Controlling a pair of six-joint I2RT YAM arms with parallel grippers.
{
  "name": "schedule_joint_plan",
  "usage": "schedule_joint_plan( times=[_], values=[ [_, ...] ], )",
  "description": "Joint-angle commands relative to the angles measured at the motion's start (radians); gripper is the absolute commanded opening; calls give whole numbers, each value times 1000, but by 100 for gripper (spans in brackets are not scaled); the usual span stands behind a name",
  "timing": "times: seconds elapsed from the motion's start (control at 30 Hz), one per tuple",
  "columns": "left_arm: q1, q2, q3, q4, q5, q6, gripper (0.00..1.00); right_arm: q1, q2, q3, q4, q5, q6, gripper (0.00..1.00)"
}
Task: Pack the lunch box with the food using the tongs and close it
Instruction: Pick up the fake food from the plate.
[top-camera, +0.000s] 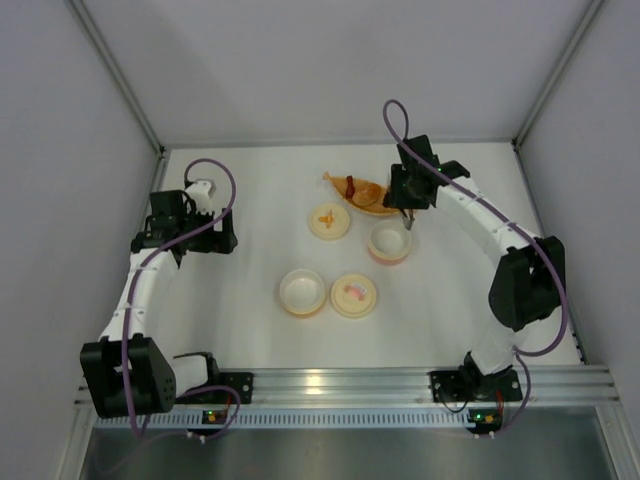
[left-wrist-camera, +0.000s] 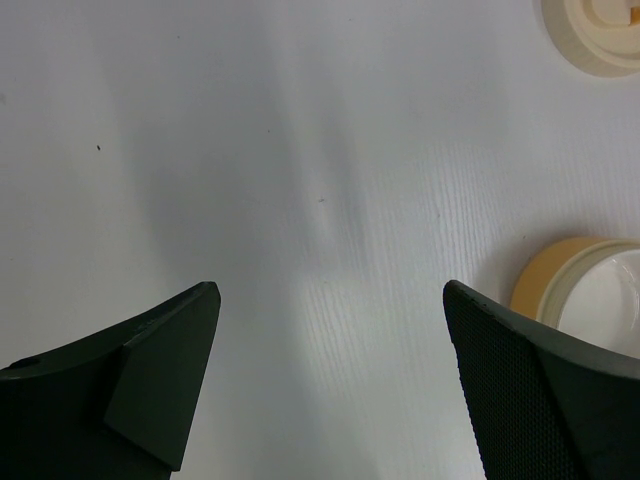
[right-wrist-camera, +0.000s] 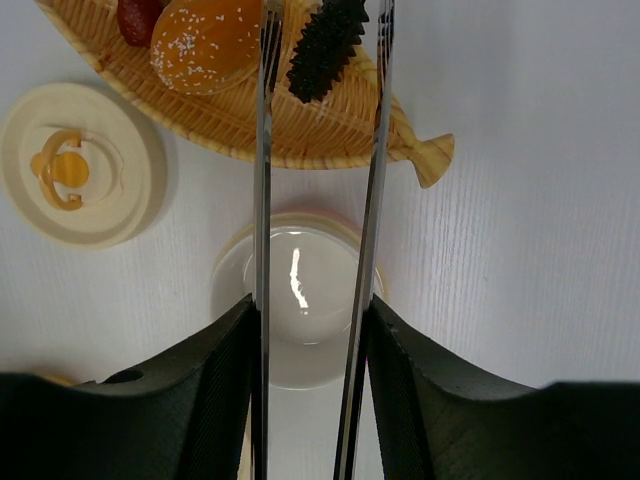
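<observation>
Left tool (left-wrist-camera: 331, 292): spread wide over bare bench (left-wrist-camera: 300, 150).
Right tool (right-wrist-camera: 310, 310): pinching the tongs (right-wrist-camera: 263, 200), above an open bowl (right-wrist-camera: 305, 265).
Tongs: arms point to 12 o'clock and straddle the black ridged piece (right-wrist-camera: 325, 45).
Food: black ridged piece, orange lump (right-wrist-camera: 205, 42) and dark red piece (right-wrist-camera: 138, 15) in the dish (right-wrist-camera: 300, 140), 12 o'clock of the bowl.

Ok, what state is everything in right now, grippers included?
left gripper: open, empty
right gripper: shut on tongs
tongs: arms apart, flanking black piece
black piece: in boat dish
orange-brown lump: in boat dish
dark red piece: in boat dish
bowl by dish: open, empty
front bowl: open, empty
yellow-motif lid: off, on table
pink-motif lid: off, on table
</observation>
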Motion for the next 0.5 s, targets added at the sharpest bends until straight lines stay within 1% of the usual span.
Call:
schedule_joint_plan(
  times=[0.0,0.07,0.47],
  values=[
    [1,-1,17,34,3,4,98,26,15,70,36,23,17,45],
    [1,-1,16,35,0,6,98,31,25,76,35,23,18,46],
    [1,4,16,40,1,9,98,48,60,68,33,46,27,46]
  ],
)
